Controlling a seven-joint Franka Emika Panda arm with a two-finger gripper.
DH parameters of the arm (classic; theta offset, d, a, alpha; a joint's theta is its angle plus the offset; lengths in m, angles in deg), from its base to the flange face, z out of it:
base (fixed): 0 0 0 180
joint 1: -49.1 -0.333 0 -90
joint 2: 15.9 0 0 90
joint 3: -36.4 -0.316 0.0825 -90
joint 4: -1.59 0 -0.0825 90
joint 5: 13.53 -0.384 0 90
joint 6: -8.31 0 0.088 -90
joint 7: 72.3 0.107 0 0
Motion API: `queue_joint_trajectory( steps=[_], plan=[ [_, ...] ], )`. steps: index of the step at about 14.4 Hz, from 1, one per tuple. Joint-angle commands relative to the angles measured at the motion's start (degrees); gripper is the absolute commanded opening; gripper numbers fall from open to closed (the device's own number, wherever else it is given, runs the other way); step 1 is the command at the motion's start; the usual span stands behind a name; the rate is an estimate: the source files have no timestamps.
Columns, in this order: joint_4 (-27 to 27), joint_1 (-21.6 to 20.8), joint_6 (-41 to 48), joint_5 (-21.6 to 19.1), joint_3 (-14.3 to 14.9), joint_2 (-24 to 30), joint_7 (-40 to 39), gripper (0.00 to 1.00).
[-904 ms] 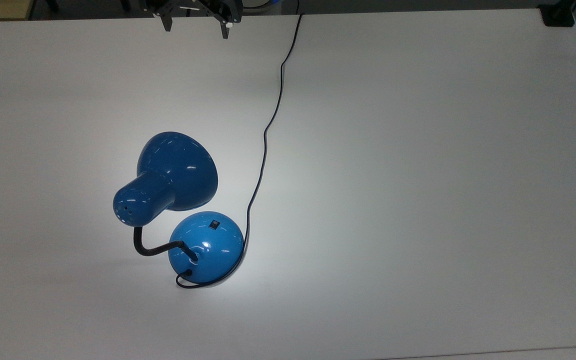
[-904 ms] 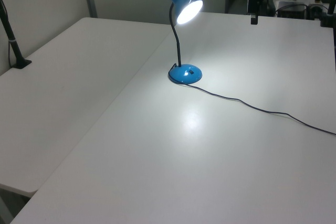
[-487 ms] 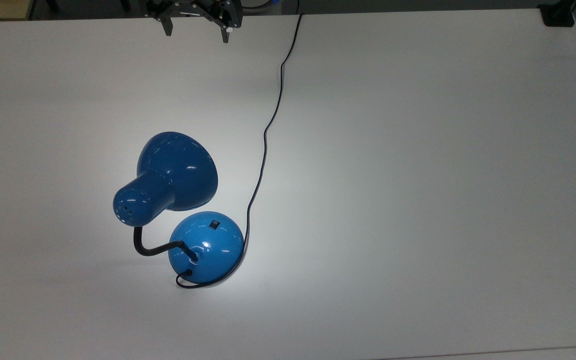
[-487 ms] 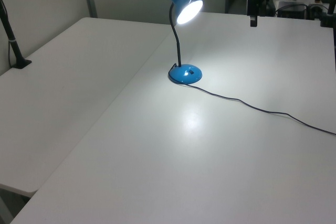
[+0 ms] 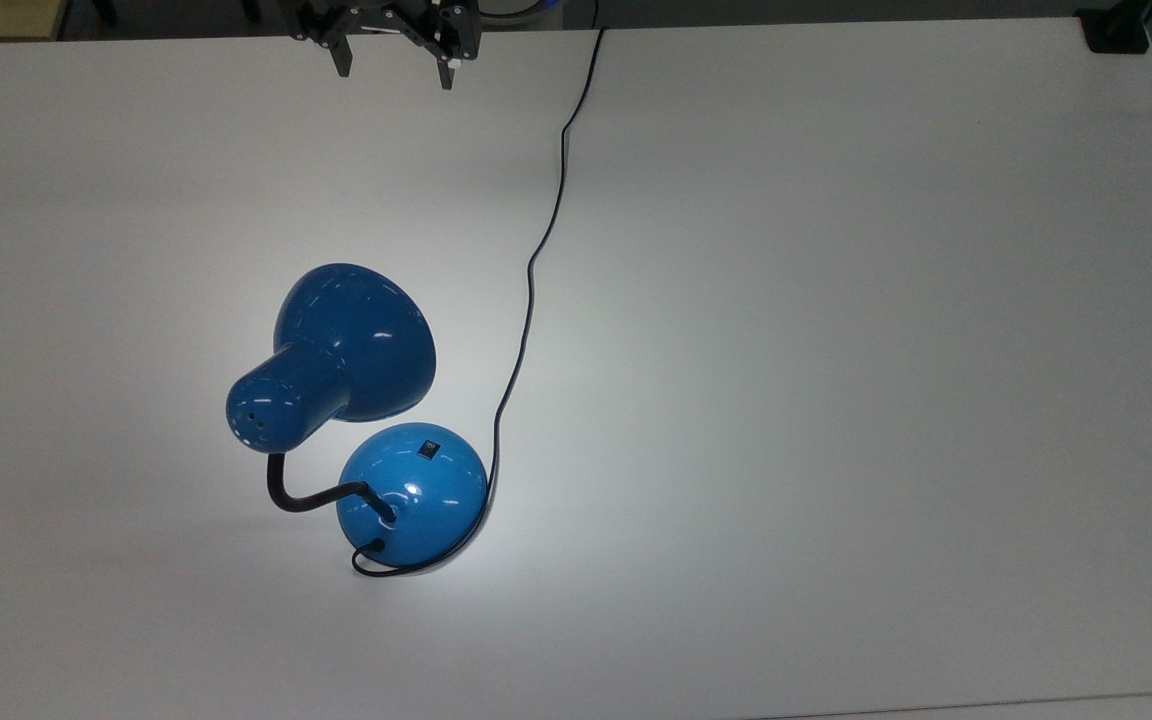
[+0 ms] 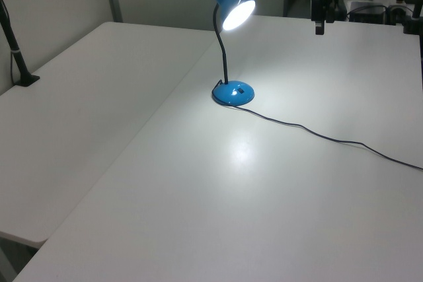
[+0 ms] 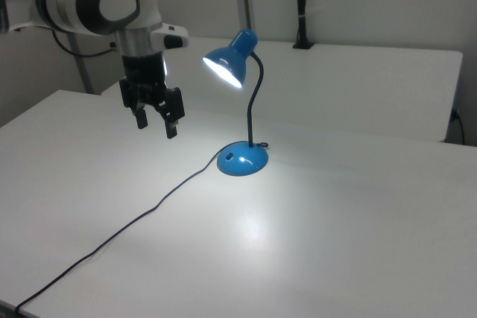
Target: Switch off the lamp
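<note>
The lamp [image 5: 346, 345] is a glossy blue desk lamp, lit, standing on the white table [image 5: 836, 300]. Its dome base [image 5: 412, 493] carries a small black switch [image 5: 427, 449], and a black bendy neck [image 5: 301, 498] rises to the shade [image 7: 226, 60]. The shade glows in the left view [image 6: 238, 12]. The base also appears in the right view [image 7: 243, 160] and the left view [image 6: 232, 92]. My gripper [image 5: 393, 70] hangs open at the top view's upper edge, well away from the lamp. In the right view the gripper [image 7: 156, 126] hovers to the left of the shade, holding nothing.
A thin black cord [image 5: 534, 250] runs from the base toward the top view's upper edge, passing right of the gripper. A black clamp [image 5: 1116, 35] sits at the table's far right corner. A black post [image 6: 14, 47] stands at the left view's left side.
The gripper has edged slightly further into the top view, toward the lamp. The lamp stays lit and has not moved.
</note>
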Motion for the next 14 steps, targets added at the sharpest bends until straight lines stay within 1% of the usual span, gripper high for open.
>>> queue_joint_trajectory(
  steps=[1,2,3,4,6,9,13,14],
  plan=[
    [0.6,-0.4,-2.3,-0.4,0.4,-2.2,-0.5,0.22],
    [0.6,-0.5,-3.0,-0.5,0.3,-2.5,-0.5,0.09],
    [0.6,-0.6,-4.1,-0.8,0.3,-3.4,-0.4,0.02],
    [0.6,-0.6,-6.7,-1.9,0.3,-4.0,-0.4,0.00],
    [-0.7,-0.4,-14.9,-4.3,0.2,-4.1,1.5,0.00],
    [-7.0,-0.2,-26.3,-4.6,0.0,-2.3,1.7,0.00],
    [-19.5,-0.4,-37.7,-4.6,-0.5,5.0,1.3,0.00],
    [-22.9,-0.4,-41.1,-4.6,-1.3,6.8,1.3,0.00]
  ],
)
